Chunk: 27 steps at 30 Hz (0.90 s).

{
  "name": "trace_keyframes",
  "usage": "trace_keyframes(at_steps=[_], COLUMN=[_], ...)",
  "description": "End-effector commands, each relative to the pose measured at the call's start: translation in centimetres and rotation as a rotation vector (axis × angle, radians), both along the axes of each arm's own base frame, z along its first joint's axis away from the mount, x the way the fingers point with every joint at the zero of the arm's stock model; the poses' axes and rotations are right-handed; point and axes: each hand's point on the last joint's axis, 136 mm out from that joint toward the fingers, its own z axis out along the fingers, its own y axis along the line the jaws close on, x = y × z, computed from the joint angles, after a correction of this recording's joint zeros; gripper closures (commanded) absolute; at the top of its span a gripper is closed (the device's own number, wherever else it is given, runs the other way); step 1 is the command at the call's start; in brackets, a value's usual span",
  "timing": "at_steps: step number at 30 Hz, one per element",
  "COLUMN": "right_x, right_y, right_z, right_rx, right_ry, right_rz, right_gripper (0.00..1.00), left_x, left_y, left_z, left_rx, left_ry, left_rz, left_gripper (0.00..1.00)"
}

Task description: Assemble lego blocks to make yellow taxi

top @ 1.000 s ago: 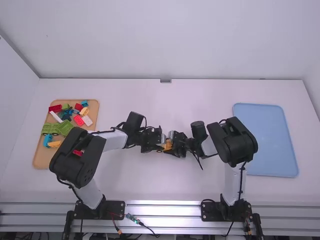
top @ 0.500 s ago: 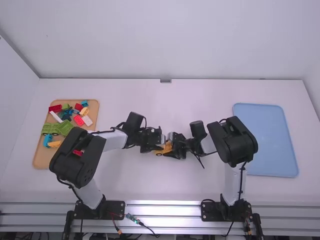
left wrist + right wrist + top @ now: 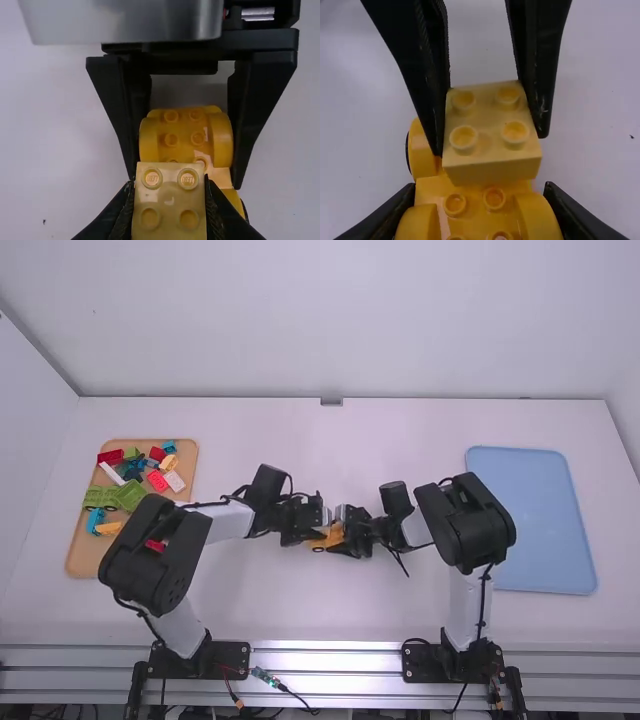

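Near the table's middle, my left gripper (image 3: 308, 528) and my right gripper (image 3: 352, 532) face each other over the orange-yellow taxi base (image 3: 328, 539). In the left wrist view, my left gripper (image 3: 170, 200) is shut on a pale yellow four-stud block (image 3: 169, 199). The studded base (image 3: 186, 137) with rounded fenders stands between the right gripper's fingers. The right wrist view has the block (image 3: 489, 127) over the base (image 3: 475, 205) beside its fenders, and my right gripper (image 3: 480, 207) shut on the base. Whether block and base are joined, I cannot tell.
At the left, a tan tray (image 3: 85, 555) holds several red, green, blue, white and yellow-orange blocks, partly under the left arm. A blue tray (image 3: 540, 520) lies at the right, beyond the right arm's elbow.
Since the earliest frame, the base and my right gripper have shifted slightly, and more of the base shows toward my left gripper. The left arm has kept still.
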Motion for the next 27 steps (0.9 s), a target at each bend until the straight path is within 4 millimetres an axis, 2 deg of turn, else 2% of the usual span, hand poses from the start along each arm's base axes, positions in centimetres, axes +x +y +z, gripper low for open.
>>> trace_keyframes(at_steps=[1, 10, 16, 23, 27], right_x=[-0.1, 0.0, 0.4, 0.4, 0.4], right_y=[-0.4, -0.4, -0.7, -0.6, -0.7], right_z=[-1.4, -1.4, -1.9, -1.8, -1.8], right_rx=[-0.059, -0.058, -0.089, -0.085, -0.083], right_ry=[0.035, 0.033, 0.026, 0.030, 0.032], right_rz=[-0.036, -0.037, -0.059, -0.060, -0.062], right_gripper=[0.60, 0.60, 0.60, 0.60, 0.60], left_x=[-0.5, 0.4, -0.1, -1.5, -1.5], left_y=[0.8, 0.7, 0.7, 0.6, 0.9], left_z=[-1.0, -0.3, 0.3, -0.4, -0.9], left_rx=[0.031, 0.023, 0.033, 0.002, -0.014], left_ry=[0.051, 0.018, 0.021, 0.015, -0.023], left_rz=[0.033, 0.061, 0.057, 0.019, 0.040], left_gripper=[0.98, 0.98, 0.98, 0.98, 0.98])
